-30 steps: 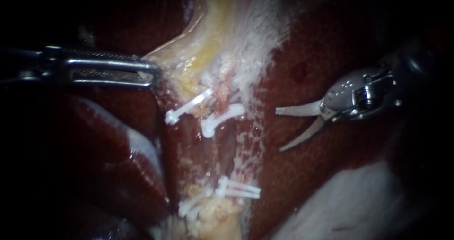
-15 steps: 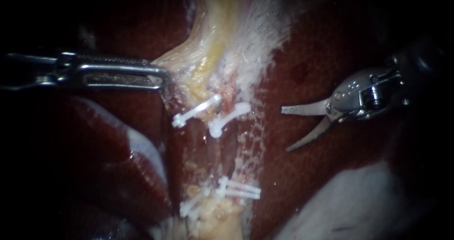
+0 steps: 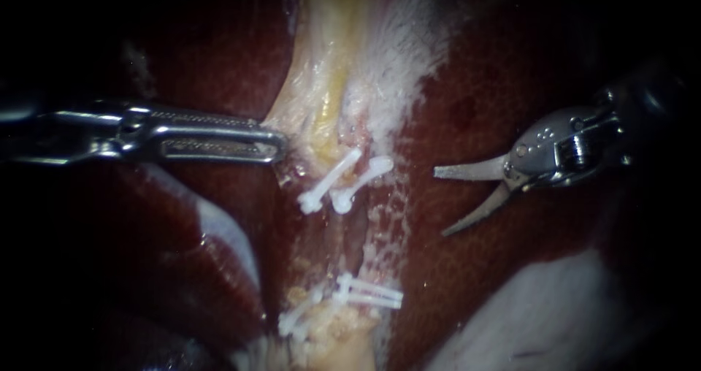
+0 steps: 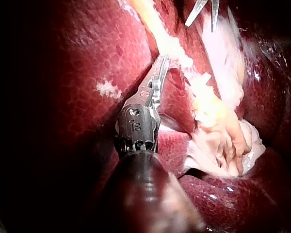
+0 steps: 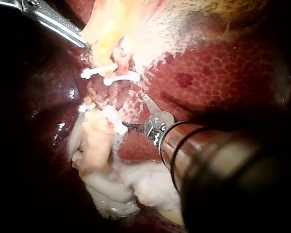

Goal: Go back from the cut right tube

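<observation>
My right instrument (image 3: 442, 201), with two curved blades standing open and holding nothing, hovers over the liver (image 3: 496, 101) to the right of the clipped tubes. Two white clips (image 3: 342, 182) sit side by side on the upper stumps, and more white clips (image 3: 365, 292) sit lower down, with a raw gap between the two sets. My left instrument (image 3: 276, 144) comes in level from the left, its long slotted jaws shut on the edge of the pale yellowish tissue (image 3: 321, 101) above the upper clips. In the right wrist view the blades (image 5: 148, 103) lie beside the clips (image 5: 111, 75).
Dark red liver surrounds the pale strip on both sides. A whitish fold of tissue (image 3: 540, 312) lies at the lower right, and another glistening lobe (image 3: 212, 232) sits under the left instrument. In the left wrist view the blade tips (image 4: 203, 12) show far ahead of the jaws.
My left instrument has moved right and slightly down with the pale tissue, bringing the upper clips closer together. My right instrument drew back a little to the right, blades still open.
</observation>
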### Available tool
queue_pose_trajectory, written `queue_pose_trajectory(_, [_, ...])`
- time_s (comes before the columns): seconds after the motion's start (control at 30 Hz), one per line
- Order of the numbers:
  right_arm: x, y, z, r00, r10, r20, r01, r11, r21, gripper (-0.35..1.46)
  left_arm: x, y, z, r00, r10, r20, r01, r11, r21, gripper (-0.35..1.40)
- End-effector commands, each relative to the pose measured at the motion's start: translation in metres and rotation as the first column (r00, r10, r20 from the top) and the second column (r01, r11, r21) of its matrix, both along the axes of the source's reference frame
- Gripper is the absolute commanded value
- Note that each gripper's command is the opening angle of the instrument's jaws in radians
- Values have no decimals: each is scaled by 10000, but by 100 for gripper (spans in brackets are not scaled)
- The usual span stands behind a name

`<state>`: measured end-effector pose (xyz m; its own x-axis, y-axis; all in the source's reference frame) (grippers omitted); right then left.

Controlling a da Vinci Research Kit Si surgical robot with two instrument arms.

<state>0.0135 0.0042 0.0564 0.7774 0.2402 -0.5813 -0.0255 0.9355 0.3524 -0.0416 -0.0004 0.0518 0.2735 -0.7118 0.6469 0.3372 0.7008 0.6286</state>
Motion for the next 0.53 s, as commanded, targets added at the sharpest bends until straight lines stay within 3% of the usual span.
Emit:
queue_pose_trajectory(0.03, [0, 0, 0, 10000, 3, 3, -3, 10000, -9, 143, 0, 0, 0, 10000, -23, 1, 23, 10000, 44, -27])
queue_pose_trajectory(0.53, [0, -1, -2, 10000, -15, -3, 15, 10000, 14, 143, -2, -2, 2, 10000, 22, -7, -22, 10000, 46, -27])
